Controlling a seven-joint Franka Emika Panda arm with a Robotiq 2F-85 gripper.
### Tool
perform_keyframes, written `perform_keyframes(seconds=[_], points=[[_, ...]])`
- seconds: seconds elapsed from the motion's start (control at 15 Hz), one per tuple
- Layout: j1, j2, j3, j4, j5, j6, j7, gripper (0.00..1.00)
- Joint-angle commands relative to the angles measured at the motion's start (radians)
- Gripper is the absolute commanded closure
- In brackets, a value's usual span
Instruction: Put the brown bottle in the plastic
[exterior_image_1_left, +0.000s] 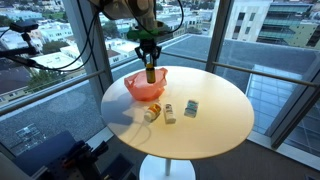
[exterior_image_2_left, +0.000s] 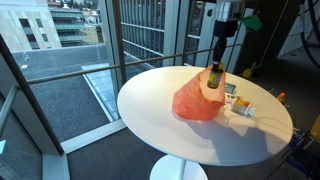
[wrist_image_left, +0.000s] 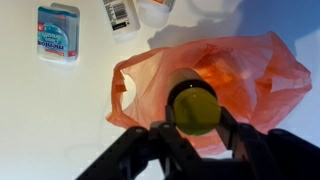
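I have the gripper (exterior_image_1_left: 150, 64) clamped on the brown bottle (exterior_image_2_left: 215, 77), hanging just above the orange plastic (exterior_image_1_left: 136, 88) at the desk's (exterior_image_1_left: 215, 125) ten o'clock. Placing step; next I judge a short descent, then release.

Seen from the wrist, the brown bottle (wrist_image_left: 195, 107) is over the plastic (wrist_image_left: 265, 70), the box (wrist_image_left: 58, 32) at ten o'clock.

Round white table (exterior_image_1_left: 215, 125) carrying the plastic (exterior_image_1_left: 138, 88) near its edge; mid-table, a pale jar (exterior_image_1_left: 153, 113), another jar (exterior_image_1_left: 169, 114), and a grey-blue box (exterior_image_1_left: 190, 108).
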Motion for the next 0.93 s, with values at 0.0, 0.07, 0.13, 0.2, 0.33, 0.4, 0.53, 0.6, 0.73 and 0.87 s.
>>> perform_keyframes(seconds=[0.0,0.07,0.13,0.2,0.33,0.4,0.53,0.6,0.73,0.87], points=[[-0.009,0.064,0.006,0.062,0.033,-0.024,-0.011,0.81],[-0.010,0.076,0.007,0.065,0.039,-0.024,-0.013,0.81],[-0.010,0.087,0.007,0.067,0.043,-0.022,-0.013,0.81],[-0.010,0.097,0.008,0.069,0.047,-0.021,-0.012,0.81],[-0.008,0.112,0.010,0.070,0.051,-0.011,-0.011,0.81],[-0.005,0.118,0.009,0.067,0.045,-0.001,-0.006,0.81],[-0.003,0.126,0.010,0.060,0.042,0.020,-0.004,0.81],[-0.004,0.131,0.011,0.058,0.043,0.031,-0.004,0.81],[-0.003,0.140,0.012,0.054,0.040,0.056,-0.002,0.81],[-0.001,0.151,0.010,0.050,0.034,0.082,0.005,0.81]])
